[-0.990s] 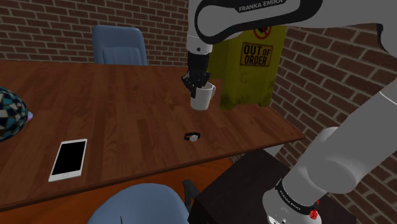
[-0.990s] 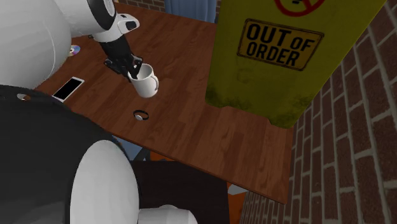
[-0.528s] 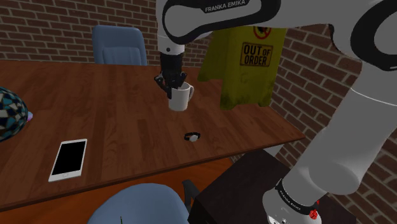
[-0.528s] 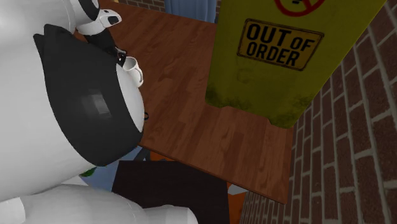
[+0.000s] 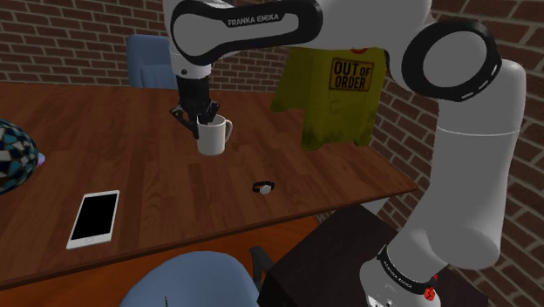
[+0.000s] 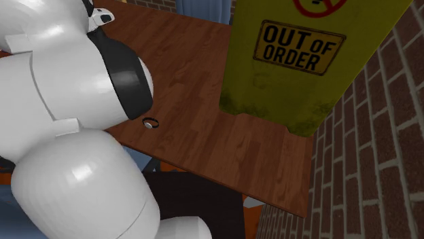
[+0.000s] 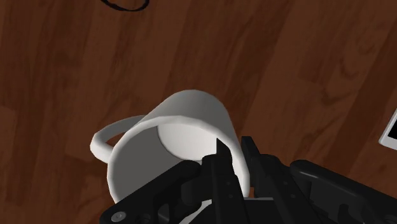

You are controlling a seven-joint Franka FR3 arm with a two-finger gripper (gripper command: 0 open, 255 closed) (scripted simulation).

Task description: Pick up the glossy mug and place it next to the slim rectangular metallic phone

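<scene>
A white glossy mug (image 5: 212, 135) hangs above the wooden table (image 5: 131, 157), its handle toward the shoulder view's right. My gripper (image 5: 202, 118) is shut on the mug's rim, one finger inside and one outside. In the wrist view the mug (image 7: 172, 140) is clasped at its rim by the gripper (image 7: 232, 156), with the table far below. The slim white-framed phone (image 5: 93, 218) with a black screen lies flat near the table's front edge, well to the shoulder view's left of the mug. A corner of the phone (image 7: 389, 130) shows beyond the mug in the wrist view.
A small black watch (image 5: 263, 187) lies on the table between mug and front edge; the watch (image 6: 151, 123) also shows beside my arm. A yellow out-of-order sign (image 5: 336, 87) stands at the table's far right. Blue chairs (image 5: 163, 61) stand behind and in front. A patterned object (image 5: 16, 153) sits at the left edge.
My arm has carried the mug steadily toward the shoulder view's left, closer to the phone. In the second exterior view my arm now covers the mug.
</scene>
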